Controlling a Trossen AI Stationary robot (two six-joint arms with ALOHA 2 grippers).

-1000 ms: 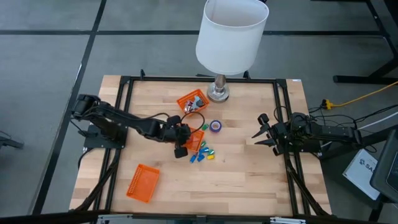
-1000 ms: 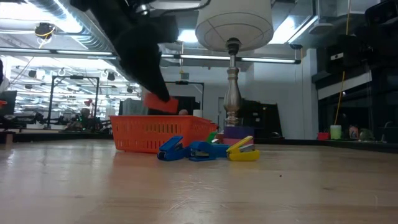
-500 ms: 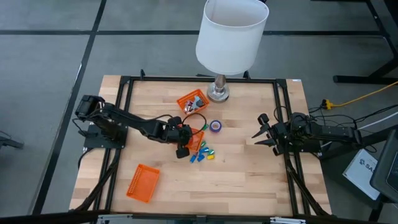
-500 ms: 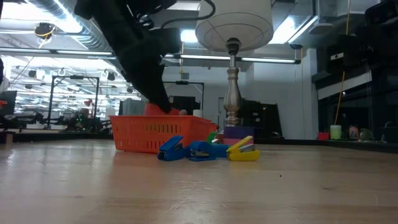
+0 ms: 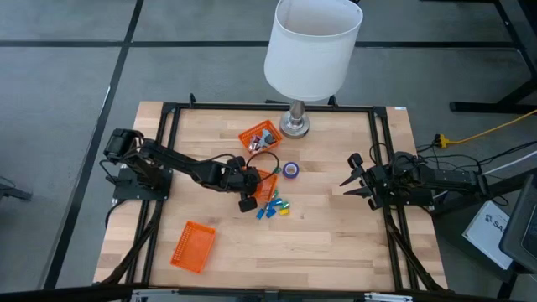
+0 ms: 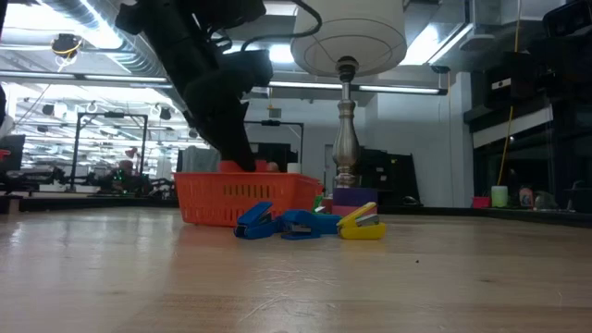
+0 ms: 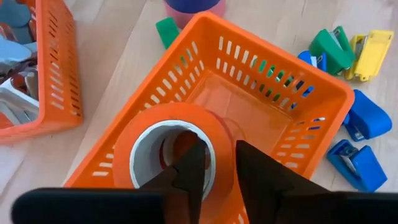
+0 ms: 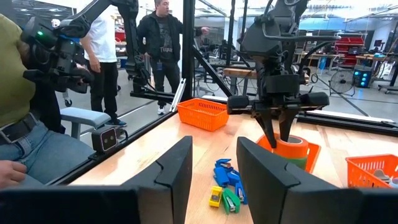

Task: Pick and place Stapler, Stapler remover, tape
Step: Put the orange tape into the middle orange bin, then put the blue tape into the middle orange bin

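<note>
Currently placing tape | your left pincer [image 7: 214, 168] straddles the orange tape roll [image 7: 171, 146] wall inside the middle orange basket [image 7: 298, 87], jaws narrow, grip loosening | right pincer [image 5: 351, 179] idle, wide, at the bench edge | next: release fully, lift clear.

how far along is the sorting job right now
Done: the basket by the lamp already holds some pieces. In hand: the left gripper has its fingers around the wall of an orange tape roll in the middle basket. Left: the purple tape roll and small staplers lie loose on the table; the near-left basket looks empty. The right gripper waits open.
</note>
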